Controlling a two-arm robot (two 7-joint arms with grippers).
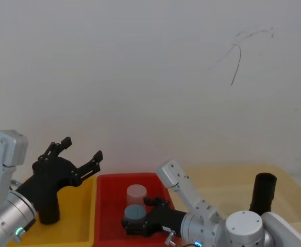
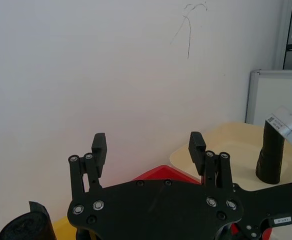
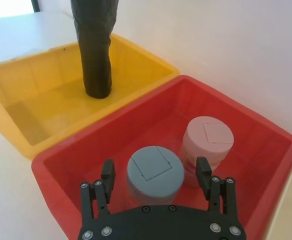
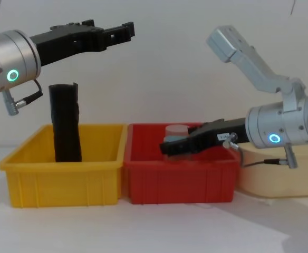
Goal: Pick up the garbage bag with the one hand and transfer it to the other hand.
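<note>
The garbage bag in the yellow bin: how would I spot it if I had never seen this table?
Find the row of three bins and take the yellow bin at the robot's left end. A tall matte-black crinkled roll stands upright in it: the garbage bag. Unlike the short capped jars in the red bin, it rises well above the rim, below the open left gripper.

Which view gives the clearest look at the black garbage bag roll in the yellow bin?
The chest view: the garbage bag stands upright in the yellow bin, seen whole above the bin's front wall. The head view has the left gripper covering part of it, the right wrist view cuts off its top, and the left wrist view catches just its top end.
</note>
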